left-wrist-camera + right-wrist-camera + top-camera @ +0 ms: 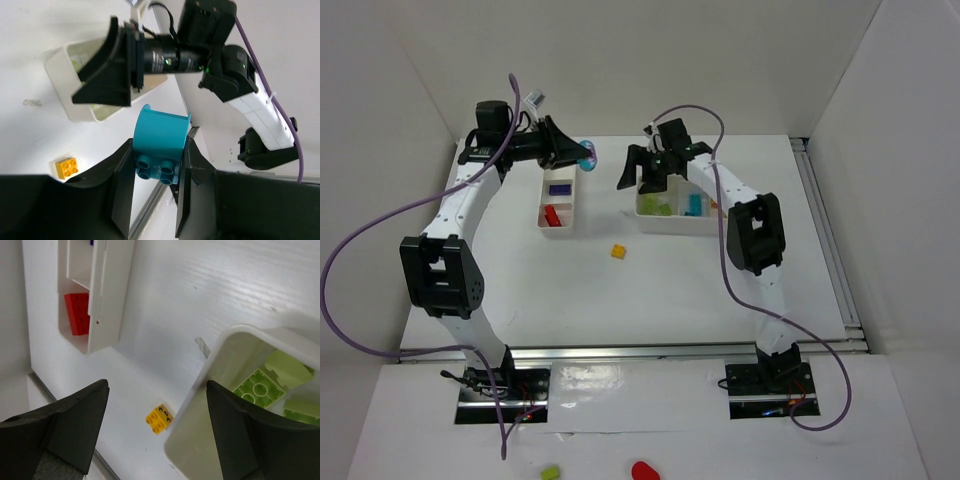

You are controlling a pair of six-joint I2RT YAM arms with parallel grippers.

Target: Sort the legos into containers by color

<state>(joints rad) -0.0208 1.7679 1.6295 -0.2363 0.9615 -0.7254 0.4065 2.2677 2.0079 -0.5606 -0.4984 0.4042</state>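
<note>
One yellow brick (618, 251) lies loose on the table (650, 300), at five o'clock from the left tray (558, 231), well apart from both claws. Beyond it, the right gripper (645, 180) hangs spread and empty over the right tray (670, 227), where a cyan piece (695, 204) seems to lie. Farthest, at the left tray's one o'clock, the left gripper (586, 154) pinches a cyan brick (160, 137): best to carry it level and lower it before releasing.

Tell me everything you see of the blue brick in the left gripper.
The cyan brick is glossy plastic, rounded, with round studs on the face turned toward the wrist camera and what looks like a purple-pink pattern on the opposite end. The left gripper clamps it by two opposite sides between black fingers, which alone touch it. It hangs in the air near the far end of the left tray.
</note>
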